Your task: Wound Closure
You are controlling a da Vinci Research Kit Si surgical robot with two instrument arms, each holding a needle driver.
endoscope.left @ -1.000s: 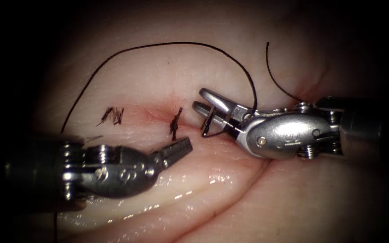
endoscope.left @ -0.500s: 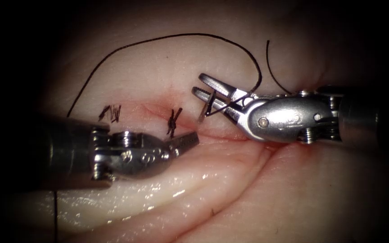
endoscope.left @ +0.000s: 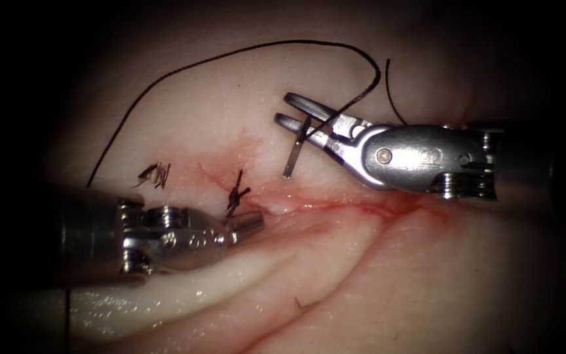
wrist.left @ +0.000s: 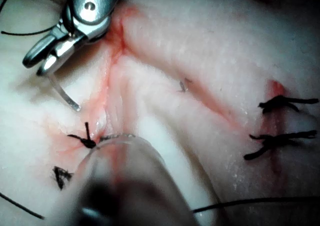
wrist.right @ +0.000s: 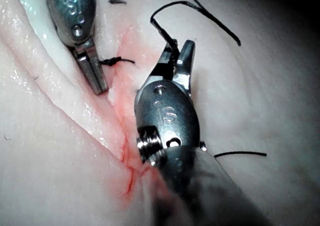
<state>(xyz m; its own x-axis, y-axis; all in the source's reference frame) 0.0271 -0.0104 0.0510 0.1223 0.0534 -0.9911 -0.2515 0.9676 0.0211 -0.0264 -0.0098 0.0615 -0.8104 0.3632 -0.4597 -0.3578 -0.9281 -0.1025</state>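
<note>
Bare tissue lies open in the frame's lower left. Right of centre, the right tool pinches the needle near one end; it hangs above the cut, clear of tissue. The left tool, lower left, is pressed together on the cut's edge, beside a knot.

You can read little here — only small stamped characters on each tool's metal body. On the left arm's tool two rounded marks resembling "S" or "8" sit along the housing; the right arm's tool bears similar marks near its pivot — none clear enough for you to read with certainty.
</note>
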